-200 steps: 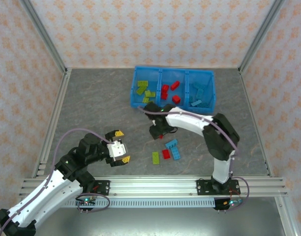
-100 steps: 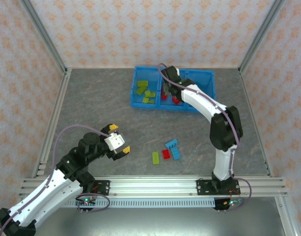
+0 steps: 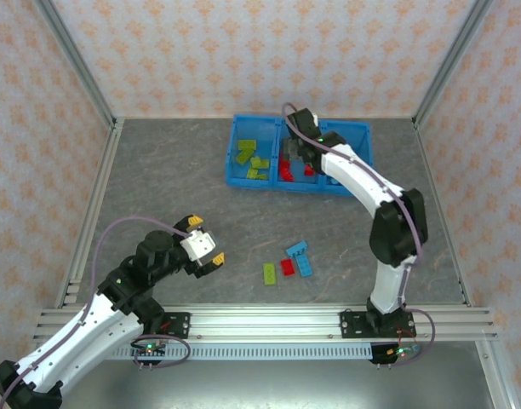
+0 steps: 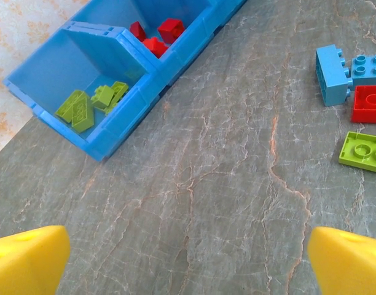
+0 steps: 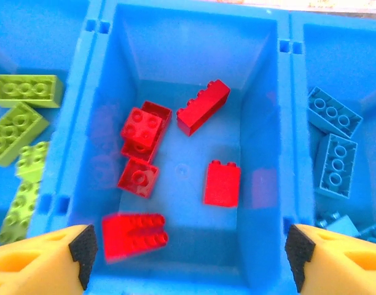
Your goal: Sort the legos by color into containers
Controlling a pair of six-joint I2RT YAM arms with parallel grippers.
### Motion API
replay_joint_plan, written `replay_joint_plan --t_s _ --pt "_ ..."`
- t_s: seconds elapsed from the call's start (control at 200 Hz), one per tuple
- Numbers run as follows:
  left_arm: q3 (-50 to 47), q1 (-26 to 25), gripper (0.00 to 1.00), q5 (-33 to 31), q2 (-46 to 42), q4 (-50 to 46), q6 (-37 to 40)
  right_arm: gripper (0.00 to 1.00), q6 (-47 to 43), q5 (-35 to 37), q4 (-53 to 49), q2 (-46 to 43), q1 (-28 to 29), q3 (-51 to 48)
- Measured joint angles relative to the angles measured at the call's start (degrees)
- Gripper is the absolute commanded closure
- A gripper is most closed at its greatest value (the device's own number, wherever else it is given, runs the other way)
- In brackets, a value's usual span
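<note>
Red legos (image 5: 203,115): studded, glossy; seen in the middle compartment (image 5: 194,55) directly beneath the right gripper (image 5: 188,252).
Blurred red brick (image 5: 134,236): just inside one fingertip, apparently loose.
Change: gripper carried there from the loose bricks (image 3: 288,267) within a second.
Right gripper: spread wide, nothing gripped.
Left gripper (image 4: 188,258): spread wide, empty.

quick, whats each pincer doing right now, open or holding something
left pincer: open, holding nothing
right pincer: open above the middle compartment, not gripping the blurred red brick below it
</note>
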Motion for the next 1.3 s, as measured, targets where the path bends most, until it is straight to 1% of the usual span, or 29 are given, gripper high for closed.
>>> replay_joint_plan --t_s 0.085,0.155,0.23,0.28,0.325,0.42,0.475,0.601,0.726,0.981,1.096,1.301 --pt "-0.63 0.00 0.00 0.37 -0.48 0.11 0.37 0.24 2.84 -3.21 0.07 -7.61 0.57 -6.36" --pt "-1.20 0.00 0.00 0.74 -0.85 0.15 0.87 0.27 6.40 -4.63 -0.87 -14.16 2.97 -12.66" --pt "-1.99 0.00 0.00 1.51 -0.94 0.24 1.88 0.30 11.43 -5.86 -2.58 -19.45 8.41 -18.62" --pt "-2.51 0.00 0.00 1.84 -0.92 0.46 2.34 0.32 15.96 -6.60 -3.45 -21.79 13.40 -22.34" --pt "-2.84 0.00 0.00 2.19 -0.79 0.66 2.62 0.33 19.37 -7.39 -4.15 -22.99 17.44 -25.18" --pt "-2.95 0.00 0.00 3.52 0.15 1.22 3.23 0.41 26.38 -9.16 -6.12 -23.74 24.74 -30.12" --pt "-2.95 0.00 0.00 4.37 0.79 1.55 3.39 0.44 29.00 -9.79 -7.48 -23.54 27.61 -32.02" --pt "-2.95 0.00 0.00 5.84 1.46 1.90 3.41 0.46 32.87 -10.03 -9.92 -21.97 32.09 -34.45" --pt "-2.95 0.00 0.00 6.27 0.96 1.88 3.45 0.48 34.21 -10.01 -9.99 -18.88 33.68 -35.85" --pt "-3.13 0.00 0.00 6.29 -0.46 1.90 3.89 0.50 34.45 -9.57 -9.51 -14.36 33.70 -38.23" --pt "-3.13 0.00 0.00 6.29 -0.44 1.90 4.31 0.53 33.99 -9.33 -8.63 -12.87 33.70 -38.23" --pt "-3.13 0.00 0.00 6.29 -0.44 1.90 4.92 0.55 33.00 -8.85 -8.02 -9.40 33.73 -38.12"
